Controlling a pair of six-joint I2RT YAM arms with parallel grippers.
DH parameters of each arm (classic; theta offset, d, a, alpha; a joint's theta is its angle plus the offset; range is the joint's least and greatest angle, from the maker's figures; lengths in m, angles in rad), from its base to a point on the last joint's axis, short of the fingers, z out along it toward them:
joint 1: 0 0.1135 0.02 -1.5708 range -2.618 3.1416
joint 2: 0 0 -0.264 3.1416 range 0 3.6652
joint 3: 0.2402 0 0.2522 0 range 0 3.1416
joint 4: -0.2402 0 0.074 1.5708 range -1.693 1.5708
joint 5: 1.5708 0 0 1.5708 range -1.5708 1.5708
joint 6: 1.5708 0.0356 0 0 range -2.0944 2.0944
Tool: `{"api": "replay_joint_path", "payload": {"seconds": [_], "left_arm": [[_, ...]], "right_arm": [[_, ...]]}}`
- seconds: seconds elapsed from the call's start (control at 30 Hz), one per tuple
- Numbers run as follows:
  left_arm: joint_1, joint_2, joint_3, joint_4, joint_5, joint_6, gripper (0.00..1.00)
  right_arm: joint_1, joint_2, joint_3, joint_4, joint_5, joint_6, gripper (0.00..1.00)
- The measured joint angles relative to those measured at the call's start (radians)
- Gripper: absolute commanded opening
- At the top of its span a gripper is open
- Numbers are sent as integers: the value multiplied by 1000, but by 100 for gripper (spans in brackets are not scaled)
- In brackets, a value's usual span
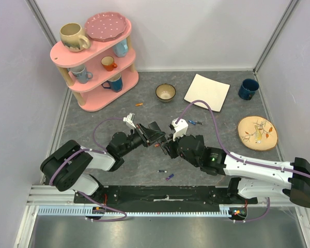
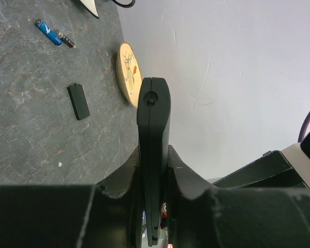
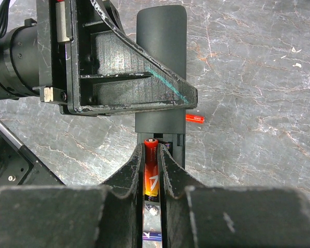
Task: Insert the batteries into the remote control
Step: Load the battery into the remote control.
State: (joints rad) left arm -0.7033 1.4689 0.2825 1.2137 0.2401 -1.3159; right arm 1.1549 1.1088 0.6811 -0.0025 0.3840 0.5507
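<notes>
The slim black plastic remote control looks smooth and matt, the red-orange cylindrical battery at the remote's near end has a glossy wrapper and a shiny metal tip, and the grey stone-patterned table below the remote looks dull and veined.

Enclosure from above. A grey marbled worktop is closed in by plain pale walls under soft, even light. A pink three-tier shelf occupies the far left corner. One metal frame post rises just behind it, a second post in the opposite far corner.
</notes>
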Motion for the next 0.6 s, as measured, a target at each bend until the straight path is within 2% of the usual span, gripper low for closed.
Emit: {"api": "replay_joint_path", "payload": {"seconds": [0.6], "left_arm": [[-2,4,0,34,-1,-1,2]], "right_arm": [[2,-2,27,-49,11,21,33]]}}
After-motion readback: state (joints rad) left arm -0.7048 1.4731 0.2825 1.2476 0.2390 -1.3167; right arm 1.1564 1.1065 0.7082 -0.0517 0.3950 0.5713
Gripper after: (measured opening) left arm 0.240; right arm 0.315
